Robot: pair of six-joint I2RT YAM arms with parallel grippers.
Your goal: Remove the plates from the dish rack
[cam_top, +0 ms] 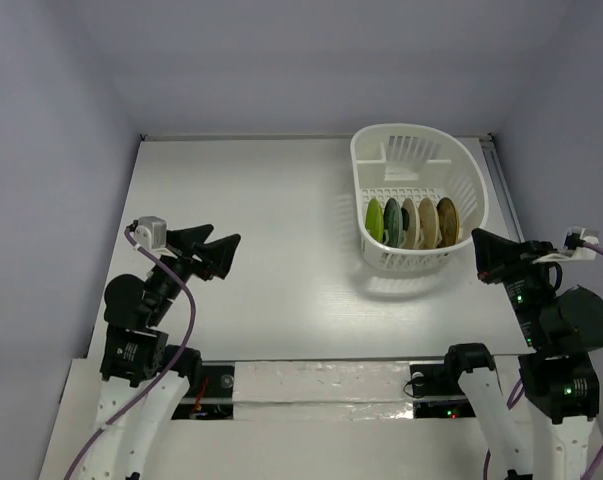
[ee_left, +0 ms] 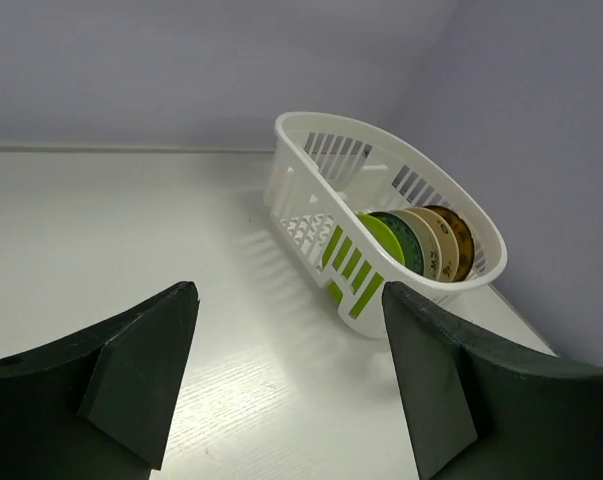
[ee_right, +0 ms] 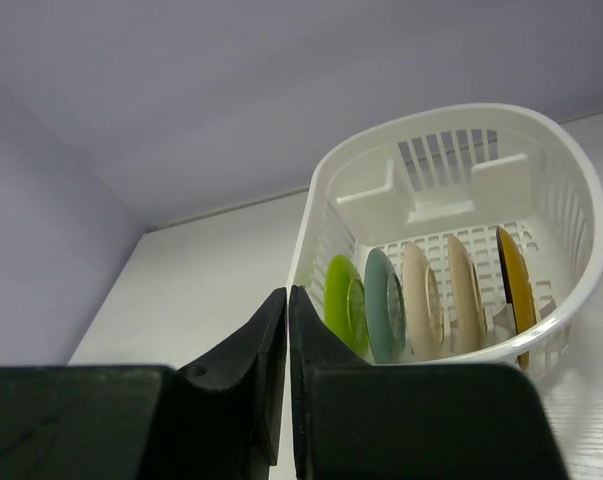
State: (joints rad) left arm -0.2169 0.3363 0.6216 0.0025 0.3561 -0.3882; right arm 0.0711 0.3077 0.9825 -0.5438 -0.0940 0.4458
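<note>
Five plates (cam_top: 411, 222) stand on edge, tightly packed, in the white dish rack (cam_top: 406, 258) at the upper right of the desk (cam_top: 261, 200). Left jaws gape, empty; right jaws are closed, empty. Reaching between such close neighbours could topple plates or drag the light rack.

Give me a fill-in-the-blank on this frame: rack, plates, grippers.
1. The dish rack holds ___ plates, standing on edge.
2. In the top view, the leftmost plate is lime ___.
3. The left gripper is ___.
4. The right gripper is ___, holding nothing.
Missing: five; green; open; shut.
</note>
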